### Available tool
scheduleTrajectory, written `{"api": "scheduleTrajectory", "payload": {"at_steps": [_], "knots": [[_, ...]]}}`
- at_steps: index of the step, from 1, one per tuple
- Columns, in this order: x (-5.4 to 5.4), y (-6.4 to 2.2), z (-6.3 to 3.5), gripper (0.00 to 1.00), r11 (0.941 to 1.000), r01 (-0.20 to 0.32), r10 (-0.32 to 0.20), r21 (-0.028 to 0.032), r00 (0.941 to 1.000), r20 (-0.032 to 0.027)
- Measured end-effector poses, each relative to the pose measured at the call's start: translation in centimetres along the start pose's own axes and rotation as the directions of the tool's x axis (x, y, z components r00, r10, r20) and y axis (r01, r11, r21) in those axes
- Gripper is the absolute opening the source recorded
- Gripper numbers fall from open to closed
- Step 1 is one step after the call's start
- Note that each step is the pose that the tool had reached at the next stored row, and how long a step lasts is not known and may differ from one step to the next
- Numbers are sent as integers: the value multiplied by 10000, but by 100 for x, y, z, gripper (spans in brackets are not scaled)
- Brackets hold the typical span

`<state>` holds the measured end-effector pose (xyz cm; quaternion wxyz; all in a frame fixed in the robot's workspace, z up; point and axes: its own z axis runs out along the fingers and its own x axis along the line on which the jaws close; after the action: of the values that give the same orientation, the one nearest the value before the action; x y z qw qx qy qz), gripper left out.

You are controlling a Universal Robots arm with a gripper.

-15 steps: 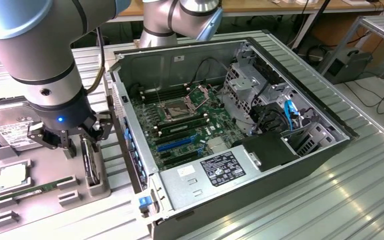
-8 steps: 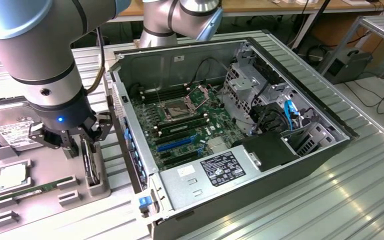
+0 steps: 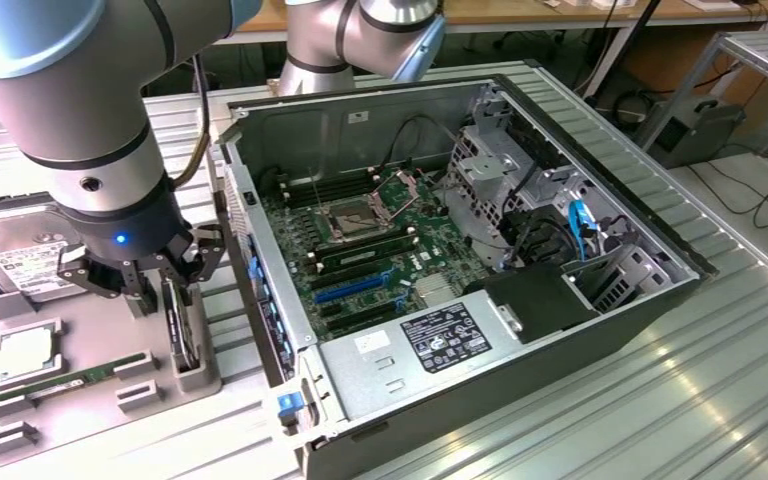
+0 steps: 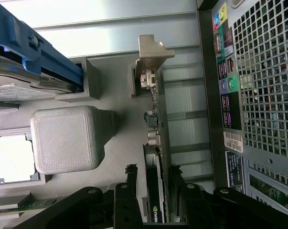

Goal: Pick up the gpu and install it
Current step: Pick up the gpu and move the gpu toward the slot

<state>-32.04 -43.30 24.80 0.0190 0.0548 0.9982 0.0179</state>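
Straddling the gpu (image 4: 155,143), the gripper (image 4: 153,176) has its two black fingers (image 4: 131,183) apart, one on each flat side of the card. A thin gap shows on one side, and nothing is clamped.

The gpu stands on its long edge in a narrow slot of the grey tray (image 4: 120,143), with its silvery bracket (image 4: 151,52) at the end far from the fingers. In the lower left of the exterior view, the gripper (image 3: 157,290) hangs straight down over the gpu (image 3: 181,340), which sits at the tray's edge nearest the computer case (image 3: 257,290).

Only a slim strip of ribbed table (image 3: 624,400) lies between that tray edge and the case's rear panel (image 4: 258,81), so room is tight there.

On the card's other side, a raised grey block (image 4: 65,138) stands close by. Beyond it lie a processor (image 3: 24,350), a green memory stick (image 3: 64,385) and a hard drive (image 3: 24,260).

The case lies on its side, open upward. Its motherboard (image 3: 371,250) is exposed and a blue slot (image 3: 351,285) lies near the rear wall. The space above is free.
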Motion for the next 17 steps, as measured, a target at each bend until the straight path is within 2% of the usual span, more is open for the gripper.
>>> {"api": "scheduleTrajectory", "payload": {"at_steps": [17], "knots": [[-1, 0, 19, 40, 10000, 68, -68, -2, 10000, -3]]}}
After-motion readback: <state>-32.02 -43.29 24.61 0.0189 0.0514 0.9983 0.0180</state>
